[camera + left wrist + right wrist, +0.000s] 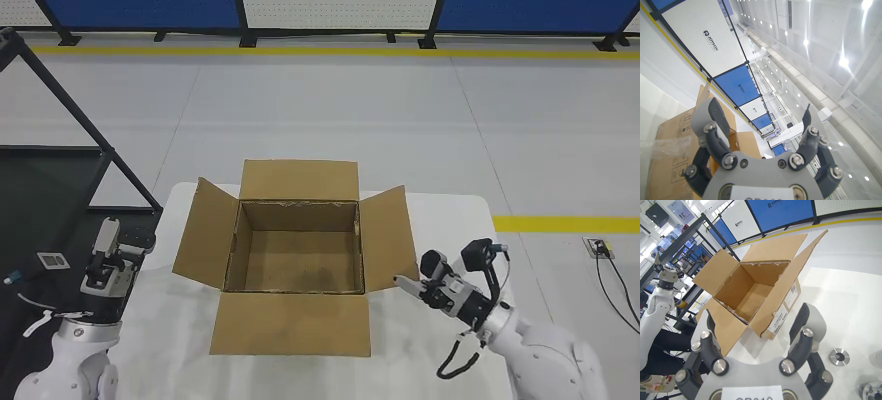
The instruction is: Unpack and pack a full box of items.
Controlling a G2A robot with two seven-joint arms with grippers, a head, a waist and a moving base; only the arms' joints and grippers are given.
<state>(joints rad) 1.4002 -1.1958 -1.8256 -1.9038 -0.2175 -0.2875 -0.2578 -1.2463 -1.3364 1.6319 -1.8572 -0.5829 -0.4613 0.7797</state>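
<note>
Box (300,260): brown cardboard, upright at mid-bench, all four flaps folded outward; bare cardboard floor and walls show inside; torn edges along the rim; printed labels on the wall facing the right arm. Bench (440,215): white top, carrying the box. Left tool (761,109): released, fingers (717,113) spread wide with nothing between them, pointing up toward the ceiling; it stands at the left bench edge, near the box's left flap but apart from it. Right tool (757,317): released, pads wide apart and gripping nothing, aimed at the box from the right, its tip just beside the corner of the right flap; whether it touches the flap I cannot tell. Ring (838,356): small, round, bright metal with a dark centre hole, flat on the bench near the right tool. Second metal part (869,389): cut off at the edge, form unclear, on the bench close by. Frame (60,110): black tubing, standing off the bench's left side. Floor line (300,50): yellow, running in front of blue and white panels (140,12).
</note>
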